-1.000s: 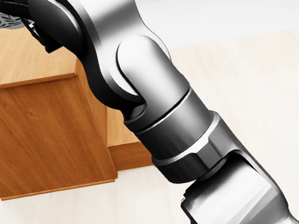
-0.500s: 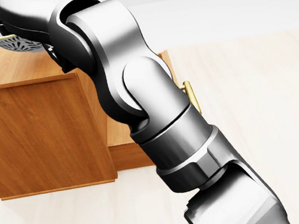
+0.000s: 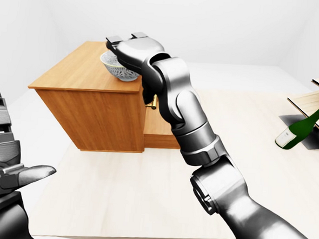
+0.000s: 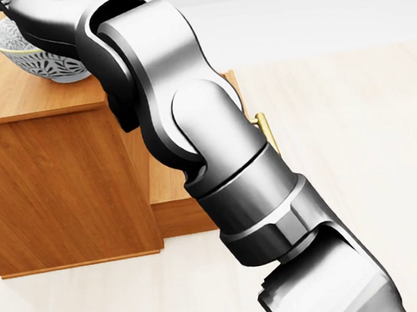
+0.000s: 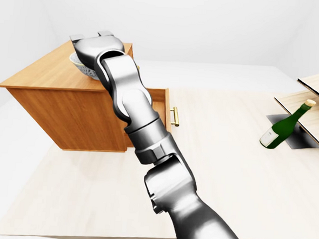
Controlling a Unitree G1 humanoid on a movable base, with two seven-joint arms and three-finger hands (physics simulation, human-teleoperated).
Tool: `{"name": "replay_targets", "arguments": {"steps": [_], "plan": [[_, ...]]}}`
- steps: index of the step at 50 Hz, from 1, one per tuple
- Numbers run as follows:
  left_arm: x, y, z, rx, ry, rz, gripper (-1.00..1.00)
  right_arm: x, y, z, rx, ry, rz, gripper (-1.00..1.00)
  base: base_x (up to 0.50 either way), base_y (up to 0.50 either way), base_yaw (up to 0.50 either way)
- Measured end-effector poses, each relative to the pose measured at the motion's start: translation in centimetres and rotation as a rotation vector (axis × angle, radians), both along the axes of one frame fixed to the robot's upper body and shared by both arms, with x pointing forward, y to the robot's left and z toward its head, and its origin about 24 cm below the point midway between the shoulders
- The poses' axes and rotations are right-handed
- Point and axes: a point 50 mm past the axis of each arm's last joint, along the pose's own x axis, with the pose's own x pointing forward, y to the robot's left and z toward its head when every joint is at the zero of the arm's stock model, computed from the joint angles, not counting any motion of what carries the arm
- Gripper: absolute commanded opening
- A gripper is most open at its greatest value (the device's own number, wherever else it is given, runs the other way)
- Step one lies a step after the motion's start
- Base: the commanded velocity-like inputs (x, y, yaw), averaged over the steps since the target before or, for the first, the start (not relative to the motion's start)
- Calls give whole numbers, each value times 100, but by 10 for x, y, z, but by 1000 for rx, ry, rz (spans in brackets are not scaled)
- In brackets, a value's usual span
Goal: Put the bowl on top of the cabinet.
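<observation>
The white bowl with a dark pattern [image 4: 36, 62] is at the top of the wooden cabinet [image 3: 70, 73], its base at or just above the wood near the right part of the top. My right hand [image 3: 123, 53] reaches over it from the right and grips its rim, fingers shut around it; the hand hides most of the bowl's opening. The right arm crosses the middle of every view. At the bottom left of the left-eye view, my left hand [image 3: 34, 172] hangs with fingers stretched out, open and holding nothing, far from the cabinet.
A drawer [image 5: 160, 106] with a brass handle [image 5: 175, 116] stands pulled out of the cabinet's right side, under my arm. A green bottle [image 5: 281, 127] leans against a wooden shelf [image 5: 312, 99] at the right. Everything rests on a pale table [image 3: 144, 194].
In the head view the bowl and my right hand have come down and to the right, toward the cabinet top. The cabinet has not shifted in the picture.
</observation>
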Motion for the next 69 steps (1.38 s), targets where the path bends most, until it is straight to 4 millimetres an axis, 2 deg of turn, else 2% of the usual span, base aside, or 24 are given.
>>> {"name": "replay_targets", "arguments": {"steps": [8,15,32,41,53,60,69], "plan": [[0,-2,-1,6,4,-3,100,1,-1,-1,-11,-5,-16,100,0,0,0],[0,-2,-1,9,4,-3,100,2,-4,6,-10,-21,-27,100,0,0,0],[-1,-2,-1,10,2,-2,100,-7,-21,58,25,-178,-63,100,0,0,0],[-1,-2,-1,10,1,-3,100,-20,-45,84,68,-307,-113,100,0,0,0],[-2,-3,0,11,0,-4,100,-40,-90,94,112,-487,-249,100,0,0,0],[-2,-3,0,12,-1,-4,100,-55,-110,93,127,-585,-325,100,0,0,0],[-3,-4,0,14,-2,-4,100,-70,-135,77,147,-646,-416,100,0,0,0]]}}
